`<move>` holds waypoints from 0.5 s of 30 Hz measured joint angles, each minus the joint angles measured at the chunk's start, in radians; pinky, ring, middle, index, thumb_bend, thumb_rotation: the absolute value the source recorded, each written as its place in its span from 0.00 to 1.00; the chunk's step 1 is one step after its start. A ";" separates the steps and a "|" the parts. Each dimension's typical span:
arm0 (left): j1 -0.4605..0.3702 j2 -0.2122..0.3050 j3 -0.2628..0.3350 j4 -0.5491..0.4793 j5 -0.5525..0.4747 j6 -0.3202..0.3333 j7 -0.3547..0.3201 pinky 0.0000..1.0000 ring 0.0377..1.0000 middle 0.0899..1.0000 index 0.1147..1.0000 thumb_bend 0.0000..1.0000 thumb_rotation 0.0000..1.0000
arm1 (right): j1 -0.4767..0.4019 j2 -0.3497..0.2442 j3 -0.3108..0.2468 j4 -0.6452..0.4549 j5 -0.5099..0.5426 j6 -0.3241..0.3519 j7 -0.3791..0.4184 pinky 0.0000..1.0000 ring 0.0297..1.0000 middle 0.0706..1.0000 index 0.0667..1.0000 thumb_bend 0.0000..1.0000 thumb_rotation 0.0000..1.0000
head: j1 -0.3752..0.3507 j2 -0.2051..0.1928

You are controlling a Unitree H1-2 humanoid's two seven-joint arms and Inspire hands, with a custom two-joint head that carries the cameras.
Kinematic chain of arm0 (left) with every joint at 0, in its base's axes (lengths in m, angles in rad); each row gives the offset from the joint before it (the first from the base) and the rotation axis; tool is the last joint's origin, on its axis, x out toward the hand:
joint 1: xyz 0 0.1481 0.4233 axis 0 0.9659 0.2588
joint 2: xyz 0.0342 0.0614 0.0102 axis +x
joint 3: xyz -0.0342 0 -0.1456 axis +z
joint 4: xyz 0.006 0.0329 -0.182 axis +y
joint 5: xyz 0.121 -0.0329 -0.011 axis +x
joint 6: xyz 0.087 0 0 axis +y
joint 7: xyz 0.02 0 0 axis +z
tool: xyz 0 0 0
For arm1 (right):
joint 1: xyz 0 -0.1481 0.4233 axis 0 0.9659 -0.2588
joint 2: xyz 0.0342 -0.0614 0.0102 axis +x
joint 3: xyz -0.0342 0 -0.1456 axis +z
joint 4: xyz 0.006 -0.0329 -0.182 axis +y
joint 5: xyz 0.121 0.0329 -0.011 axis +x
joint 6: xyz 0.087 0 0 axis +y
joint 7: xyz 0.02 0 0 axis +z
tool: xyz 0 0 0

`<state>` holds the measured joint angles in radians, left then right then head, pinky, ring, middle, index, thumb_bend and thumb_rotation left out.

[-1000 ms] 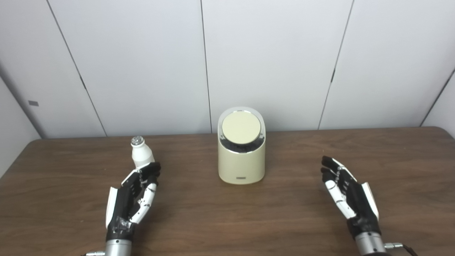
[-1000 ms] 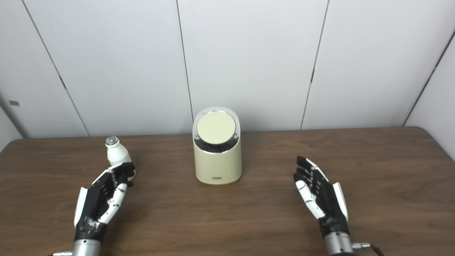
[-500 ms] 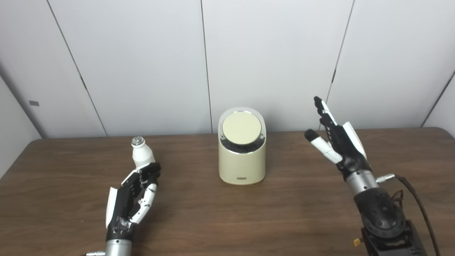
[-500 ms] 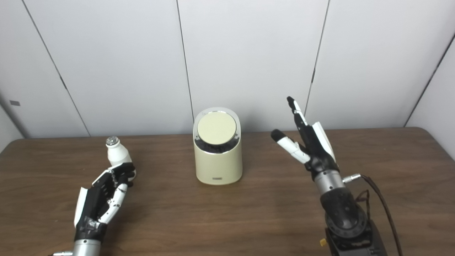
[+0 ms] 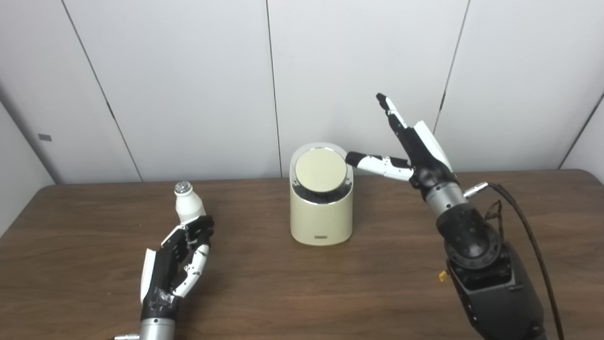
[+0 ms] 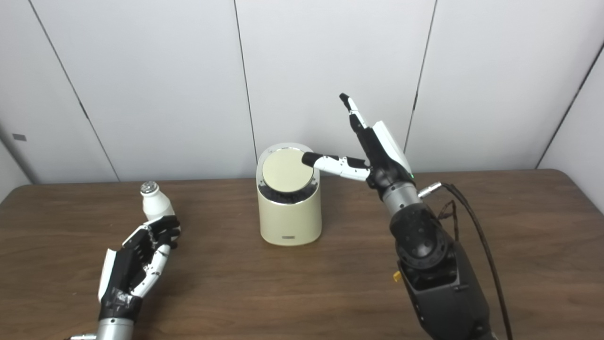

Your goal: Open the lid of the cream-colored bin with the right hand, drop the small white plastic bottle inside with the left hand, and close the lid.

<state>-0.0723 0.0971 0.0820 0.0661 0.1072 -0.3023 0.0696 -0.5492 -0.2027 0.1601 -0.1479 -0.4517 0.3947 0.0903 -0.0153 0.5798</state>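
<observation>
At table centre stands the cream-colored cylindrical bin (image 5: 321, 215), its round lid (image 5: 321, 170) shut. From three o'clock the right hand (image 5: 411, 150) is raised beside it, fingers spread, thumb tip at the lid's rim. At nine o'clock the small white plastic bottle (image 5: 188, 203) stands upright; the left hand (image 5: 177, 264) lies loosely curled just beside it, holding nothing.

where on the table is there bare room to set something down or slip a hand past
Bare wood lies between the left robot hand and the cream-colored bin, across the table's near edge in front of the bin, and at the far right beyond the right arm. It is crowded at the white plastic bottle by the left robot hand, and at the bin lid, where the right robot hand reaches in.
</observation>
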 measured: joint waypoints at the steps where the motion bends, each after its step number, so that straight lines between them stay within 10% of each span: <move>1: 0.000 0.000 0.000 0.000 0.000 0.000 0.000 0.64 0.71 0.71 0.70 0.24 0.44 | -0.004 0.004 0.002 0.016 -0.011 -0.001 -0.008 1.00 1.00 1.00 1.00 1.00 0.60 | 0.002 0.000; 15: 0.001 -0.001 -0.004 -0.003 0.006 0.000 0.001 0.66 0.72 0.72 0.70 0.23 0.46 | -0.079 0.043 0.067 0.163 -0.182 -0.009 -0.111 1.00 1.00 1.00 1.00 1.00 0.43 | 0.006 -0.002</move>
<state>-0.0710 0.0966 0.0783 0.0636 0.1128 -0.3019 0.0703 -0.6278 -0.1600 0.2275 0.0153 -0.6332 0.3861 -0.0204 -0.0092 0.5783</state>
